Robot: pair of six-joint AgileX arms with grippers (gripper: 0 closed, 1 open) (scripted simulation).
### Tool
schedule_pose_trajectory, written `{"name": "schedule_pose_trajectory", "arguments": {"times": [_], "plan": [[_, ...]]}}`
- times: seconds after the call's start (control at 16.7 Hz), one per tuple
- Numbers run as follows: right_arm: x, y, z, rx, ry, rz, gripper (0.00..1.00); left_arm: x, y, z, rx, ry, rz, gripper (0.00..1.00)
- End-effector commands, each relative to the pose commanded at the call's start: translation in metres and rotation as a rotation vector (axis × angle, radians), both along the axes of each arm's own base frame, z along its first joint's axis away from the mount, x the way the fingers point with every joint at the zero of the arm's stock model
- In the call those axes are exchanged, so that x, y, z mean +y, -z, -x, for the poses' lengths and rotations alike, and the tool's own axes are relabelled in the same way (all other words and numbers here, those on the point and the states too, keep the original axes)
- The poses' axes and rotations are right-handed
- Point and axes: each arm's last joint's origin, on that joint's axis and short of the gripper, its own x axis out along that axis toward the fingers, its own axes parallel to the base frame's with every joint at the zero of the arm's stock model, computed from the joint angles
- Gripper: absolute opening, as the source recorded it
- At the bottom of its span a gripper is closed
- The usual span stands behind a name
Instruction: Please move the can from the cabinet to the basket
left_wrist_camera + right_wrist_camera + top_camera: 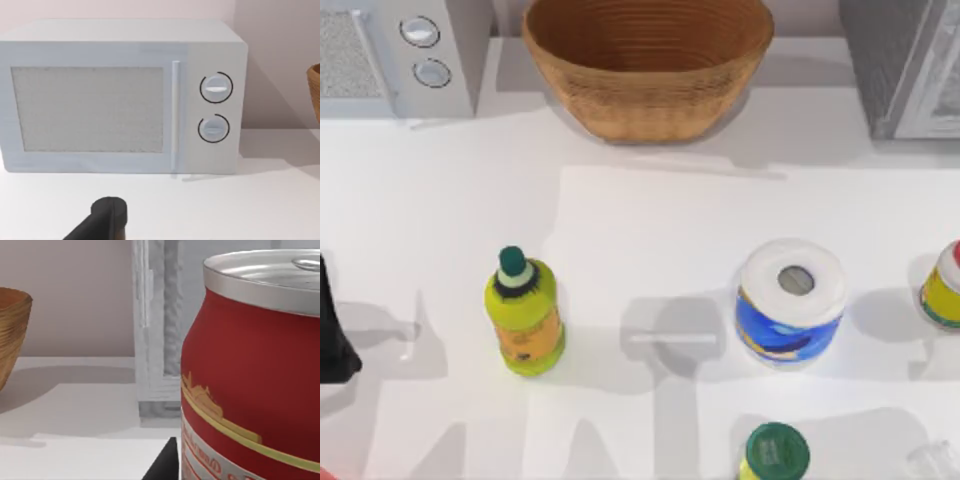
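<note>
The can (250, 370), red with a shiny silver top, stands upright very close in the right wrist view. My right gripper (215, 472) is shut on it, one dark finger (162, 469) lying against its side. Just behind the can is the grey cabinet (155, 340), which stands at the table's far right corner (905, 65). The tan wicker basket (648, 70) sits at the back middle of the table, and its rim (12, 335) lies off to the can's side, apart from it. My left gripper (332, 345) is parked at the left edge.
A light grey microwave (395, 55) with two knobs fills the back left. A yellow-green bottle (525, 315), a blue-wrapped paper roll (790, 300), a yellow jar (945, 288) and a green-capped bottle (775, 452) stand on the front half.
</note>
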Motion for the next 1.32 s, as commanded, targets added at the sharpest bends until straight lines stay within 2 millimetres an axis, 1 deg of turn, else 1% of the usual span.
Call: {"name": "schedule_pose_trajectory", "arguments": {"times": [0.36,0.48,0.54,0.66,0.72,0.84,0.96,1.08,1.2,1.32], "plan": [[0.000,0.006,-0.001,0.007,-0.003,-0.002,0.00,0.000,0.000,0.000,0.000,0.000,0.000,1.00],[0.000,0.003,-0.001,0.005,-0.003,-0.002,0.00,0.000,0.000,0.000,0.000,0.000,0.000,1.00],[0.001,-0.002,-0.001,0.002,-0.003,-0.002,0.00,0.000,0.000,0.000,0.000,0.000,0.000,1.00],[0.003,-0.020,-0.003,-0.009,-0.004,-0.001,0.00,0.000,0.000,0.000,0.000,0.000,0.000,1.00],[0.004,-0.033,-0.005,-0.016,-0.003,-0.001,0.00,0.000,0.000,0.000,0.000,0.000,0.000,1.00],[0.008,-0.065,-0.013,-0.030,-0.002,-0.001,0.00,0.000,0.000,0.000,0.000,0.000,0.000,1.00],[0.015,-0.101,-0.031,-0.035,0.000,-0.001,0.00,0.000,0.000,0.000,0.000,0.000,0.000,1.00],[0.028,-0.135,-0.061,-0.026,0.001,0.000,0.00,0.000,0.000,0.000,0.000,0.000,0.000,1.00],[0.047,-0.161,-0.102,-0.009,0.002,0.005,0.00,0.000,0.000,0.000,0.000,0.000,0.000,1.00],[0.073,-0.177,-0.147,0.003,0.001,0.009,0.00,0.000,0.000,0.000,0.000,0.000,0.000,1.00]]}}
